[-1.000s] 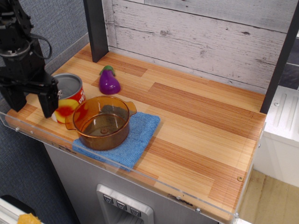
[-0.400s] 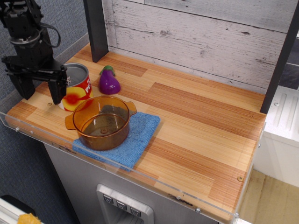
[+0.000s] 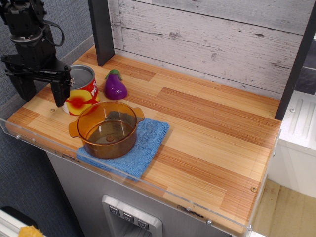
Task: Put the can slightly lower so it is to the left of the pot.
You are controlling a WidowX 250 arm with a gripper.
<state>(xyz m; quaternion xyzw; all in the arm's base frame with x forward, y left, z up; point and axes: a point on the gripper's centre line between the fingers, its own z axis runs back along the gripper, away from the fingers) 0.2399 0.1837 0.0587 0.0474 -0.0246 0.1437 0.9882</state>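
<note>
Observation.image view: the short red-labelled tin can (image 3: pixel 81 91) is seen on the wooden bench (image 3: pixel 207 133), behind-left of the amber glass pot (image 3: pixel 107 129). The black gripper (image 3: pixel 42 91) jaws are apart, apparently not touching it.

Light: bright, even, diffuse.
Shadows: soft, faint on the counter (image 3: pixel 207 123).
Focus: sharp throughout.
Glare: none obvious.

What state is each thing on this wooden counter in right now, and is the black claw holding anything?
can: upright, lid closed, on the counter behind and left of the pot.
pot: upright, no lid, empty, on the cloth.
blue cloth: flat under the pot.
eggplant: resting by the can, untouched.
gripper: open, fingers down, left of the can, holding nothing.
</note>
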